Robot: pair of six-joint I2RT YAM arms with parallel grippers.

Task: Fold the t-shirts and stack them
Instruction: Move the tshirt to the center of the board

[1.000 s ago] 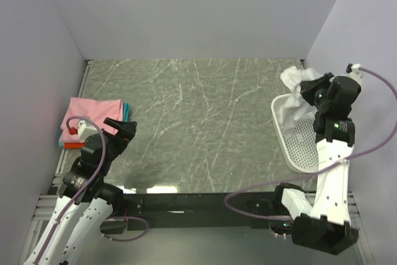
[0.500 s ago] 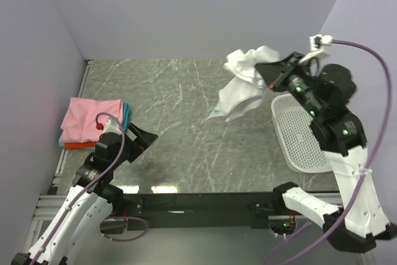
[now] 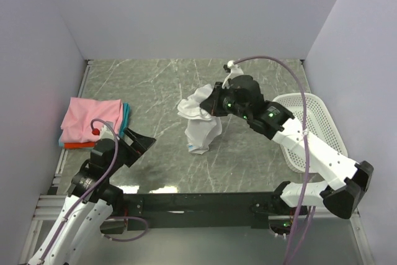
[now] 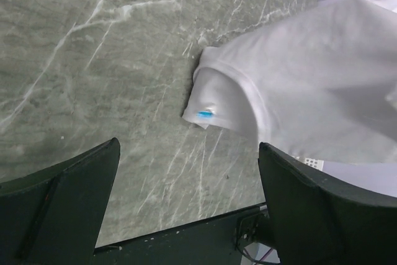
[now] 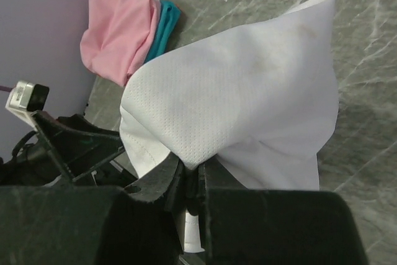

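Right gripper clamped on white shirt; left gripper wide open, holding nothing.
Left gripper sits low over the front-left of the table. The shirt hangs bunched from the right gripper over mid-table, blue label at its low end; can't tell if it touches down. Left edge: folded pink shirt over teal over orange-red. Basket at far right.

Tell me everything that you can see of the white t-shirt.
The white t-shirt is soft, thin cloth, crumpled and not folded. The right gripper, shut, pinches a bunch of it above the middle of the table. The rest hangs in loose folds; whether its lower end touches the table is unclear. A small blue label shows near a hemmed edge.
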